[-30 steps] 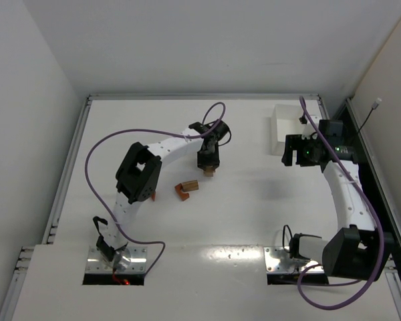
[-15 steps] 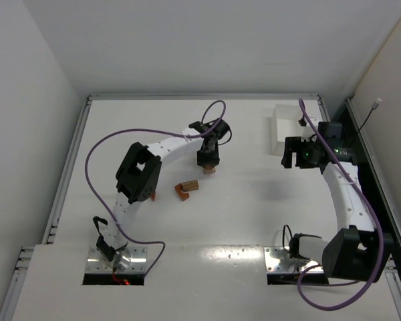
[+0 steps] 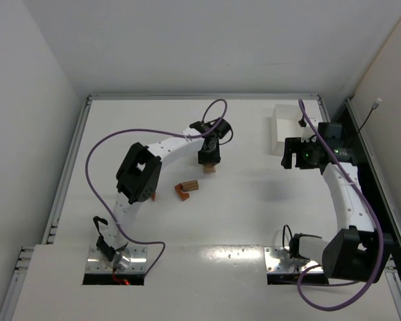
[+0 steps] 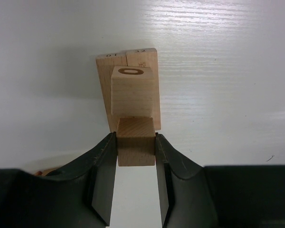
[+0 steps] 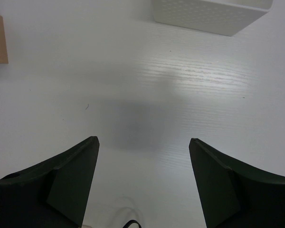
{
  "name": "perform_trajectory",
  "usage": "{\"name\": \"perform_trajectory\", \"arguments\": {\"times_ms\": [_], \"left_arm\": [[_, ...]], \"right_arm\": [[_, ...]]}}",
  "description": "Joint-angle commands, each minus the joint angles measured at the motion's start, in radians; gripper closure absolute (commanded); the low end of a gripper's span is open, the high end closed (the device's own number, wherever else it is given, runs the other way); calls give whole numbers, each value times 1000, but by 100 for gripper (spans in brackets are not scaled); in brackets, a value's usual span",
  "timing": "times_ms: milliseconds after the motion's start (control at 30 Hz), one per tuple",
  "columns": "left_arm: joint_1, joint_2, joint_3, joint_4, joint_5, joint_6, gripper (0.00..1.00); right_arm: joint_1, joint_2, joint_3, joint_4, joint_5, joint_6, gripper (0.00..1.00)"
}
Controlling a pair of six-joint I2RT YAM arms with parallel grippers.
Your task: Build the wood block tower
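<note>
Left gripper nudged slightly farther out, clamped on cube over block stack mid-table. Right gripper wide open, empty. Watch your release: off-centre drop topples stack.

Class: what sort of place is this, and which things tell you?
Probably a robot test bench in a lab: a white table boxed in by plain walls, the left arm and right arm bolted to its near edge, wooden blocks as props.
</note>
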State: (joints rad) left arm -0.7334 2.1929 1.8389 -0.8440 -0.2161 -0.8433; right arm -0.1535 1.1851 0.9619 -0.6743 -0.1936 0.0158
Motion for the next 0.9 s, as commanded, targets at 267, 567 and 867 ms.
{"name": "perform_trajectory", "arguments": {"times_ms": [267, 567, 867], "left_arm": [[-8, 13, 36, 17, -16, -7, 100], [2, 22, 26, 36, -16, 4, 98], [11, 51, 36, 36, -16, 13, 100]], "right_arm": [[-4, -22, 0, 27, -21, -5, 26], [-4, -22, 0, 27, -30, -5, 26], [-4, -22, 0, 27, -30, -5, 26]]}}
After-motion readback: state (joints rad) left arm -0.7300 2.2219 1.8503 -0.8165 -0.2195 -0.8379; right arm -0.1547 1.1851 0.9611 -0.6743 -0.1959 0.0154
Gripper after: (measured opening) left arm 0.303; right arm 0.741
